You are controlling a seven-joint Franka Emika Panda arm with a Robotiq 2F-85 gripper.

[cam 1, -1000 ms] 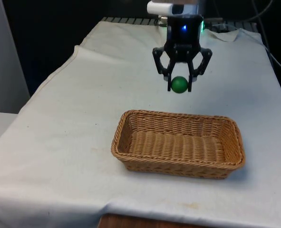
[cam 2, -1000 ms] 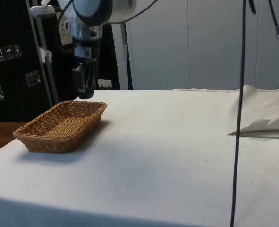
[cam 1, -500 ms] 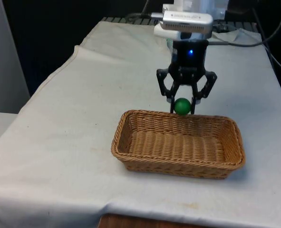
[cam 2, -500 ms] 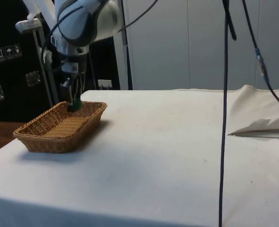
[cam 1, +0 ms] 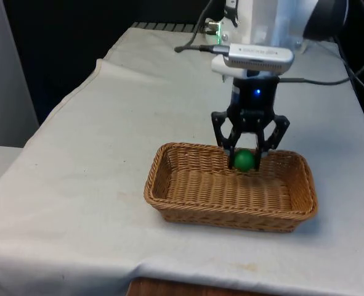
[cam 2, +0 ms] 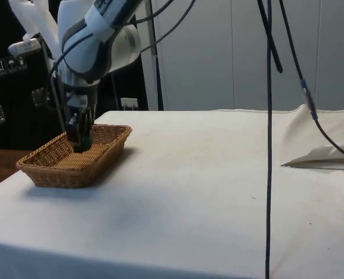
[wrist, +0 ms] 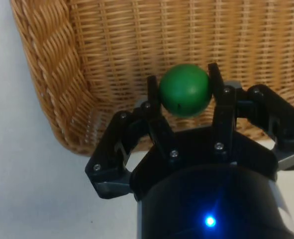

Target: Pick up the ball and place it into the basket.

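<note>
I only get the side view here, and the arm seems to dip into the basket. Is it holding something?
Observer: Yes. The gripper is shut on a green ball; the wrist view shows a finger on each side of it.
Operator: Is the ball over the basket or beside it?
Observer: Over it. In the front view the ball hangs inside the basket, near its far wall.
Operator: Anything else in there?
Observer: Nothing that I can see; the front view shows bare wicker across the bottom.
</note>
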